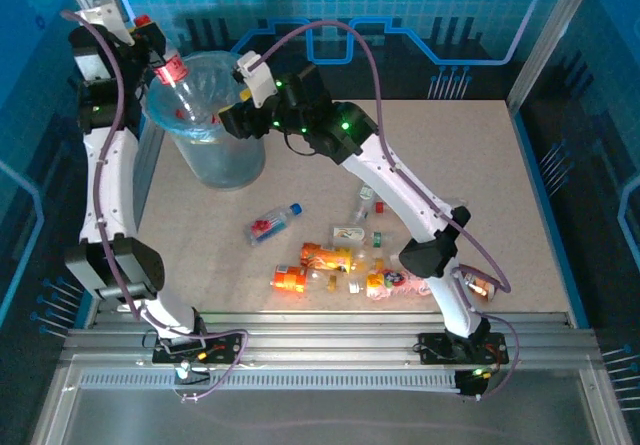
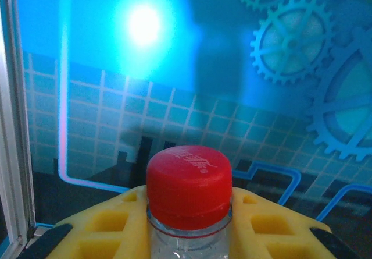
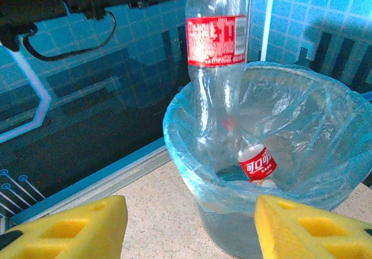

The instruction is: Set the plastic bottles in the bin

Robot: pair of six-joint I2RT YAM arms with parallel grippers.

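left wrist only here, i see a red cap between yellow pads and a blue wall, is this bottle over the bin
observer: yes, the held bottle hangs upright, its base inside the rim of the bin.
operator: anything in there already
observer: one red-labelled bottle lies at the bottom.
operator: where's the right tool
observer: the right tool is open, low beside the bin, pointing at it.

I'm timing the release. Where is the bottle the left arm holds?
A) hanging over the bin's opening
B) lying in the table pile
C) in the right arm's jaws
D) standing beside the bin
A: the left gripper holds the red-capped bottle by its neck, base over the bin.
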